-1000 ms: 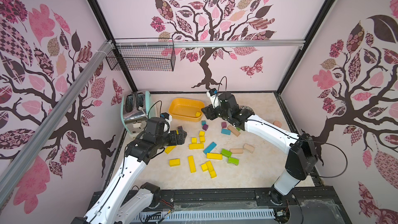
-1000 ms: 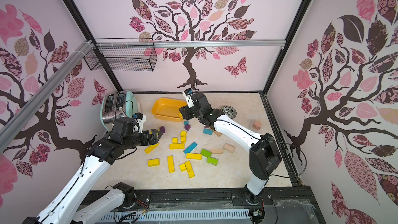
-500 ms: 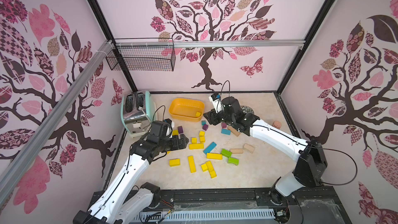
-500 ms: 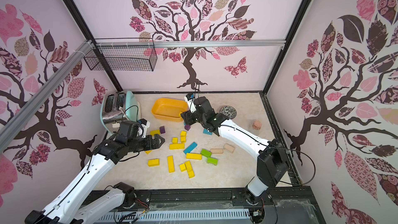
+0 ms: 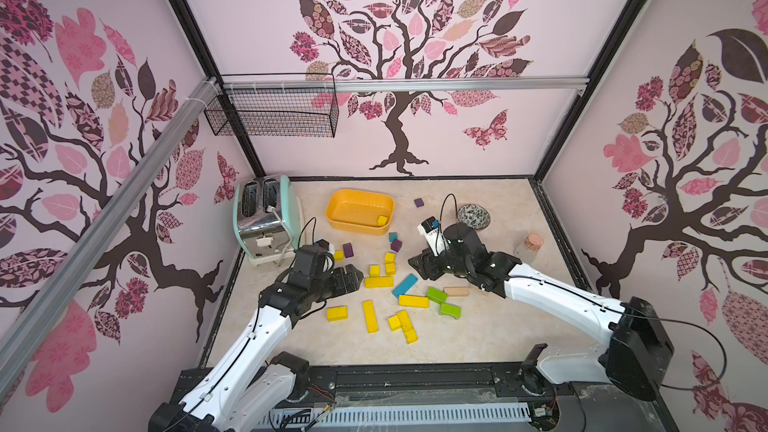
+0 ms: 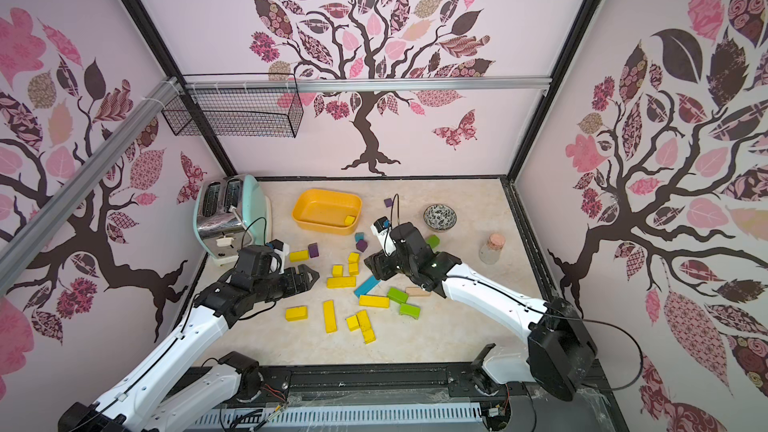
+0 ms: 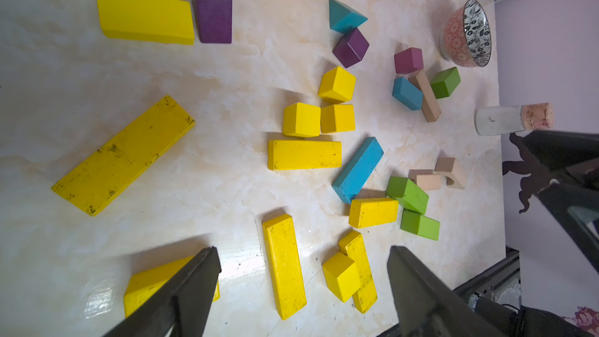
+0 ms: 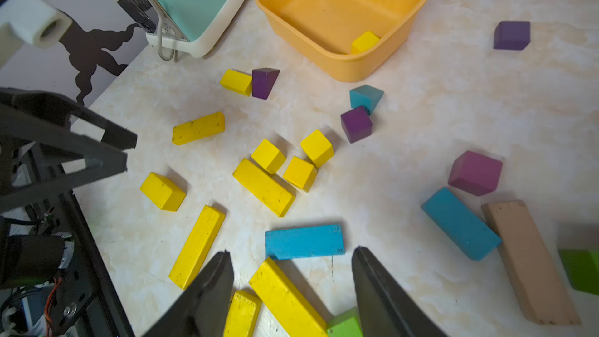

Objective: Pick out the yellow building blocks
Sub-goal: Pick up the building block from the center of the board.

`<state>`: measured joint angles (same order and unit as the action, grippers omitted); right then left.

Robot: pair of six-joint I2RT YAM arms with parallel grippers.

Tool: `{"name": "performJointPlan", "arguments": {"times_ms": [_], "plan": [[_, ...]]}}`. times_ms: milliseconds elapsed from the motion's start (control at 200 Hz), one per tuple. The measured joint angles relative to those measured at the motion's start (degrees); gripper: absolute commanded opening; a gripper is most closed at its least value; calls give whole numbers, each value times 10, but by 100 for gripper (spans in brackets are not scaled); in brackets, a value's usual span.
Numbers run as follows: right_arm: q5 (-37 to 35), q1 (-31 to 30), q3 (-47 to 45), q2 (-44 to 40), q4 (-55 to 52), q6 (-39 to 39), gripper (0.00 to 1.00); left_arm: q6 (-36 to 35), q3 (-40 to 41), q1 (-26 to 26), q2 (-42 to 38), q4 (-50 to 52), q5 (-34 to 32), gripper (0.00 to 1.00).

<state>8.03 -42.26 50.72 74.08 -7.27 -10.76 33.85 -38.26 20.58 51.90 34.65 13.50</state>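
Several yellow building blocks lie scattered over the middle of the table, as cubes and as short and long bars. One yellow cube lies inside the orange-yellow tub. My left gripper hovers at the left edge of the cluster, open and empty, with a long yellow bar and a cube between its fingers in the left wrist view. My right gripper hangs over the cluster's right side, open and empty, above a yellow bar and a blue bar.
A mint toaster stands at the back left. A patterned bowl and a corked jar stand to the right. Purple, teal, green and tan blocks lie among the yellow ones. A wire basket hangs on the back wall.
My right gripper has drawn back from the tub's near side to the block cluster, its jaws widening. My left gripper has lowered toward the table, its jaws narrowing a little.
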Motion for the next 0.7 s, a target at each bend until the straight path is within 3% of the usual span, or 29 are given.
{"name": "performJointPlan", "arguments": {"times_ms": [180,395,530,700], "plan": [[7,0,-23,-25,0,-8,63,-23,-2,-1,16,-16,-3,86],[17,0,-43,-30,7,-11,63,-64,-15,-2,79,-9,5,76],[30,0,-59,-27,13,-13,62,-85,-20,-2,116,-7,25,62],[47,0,-61,1,47,-27,62,-86,-39,1,173,-17,36,62]]}}
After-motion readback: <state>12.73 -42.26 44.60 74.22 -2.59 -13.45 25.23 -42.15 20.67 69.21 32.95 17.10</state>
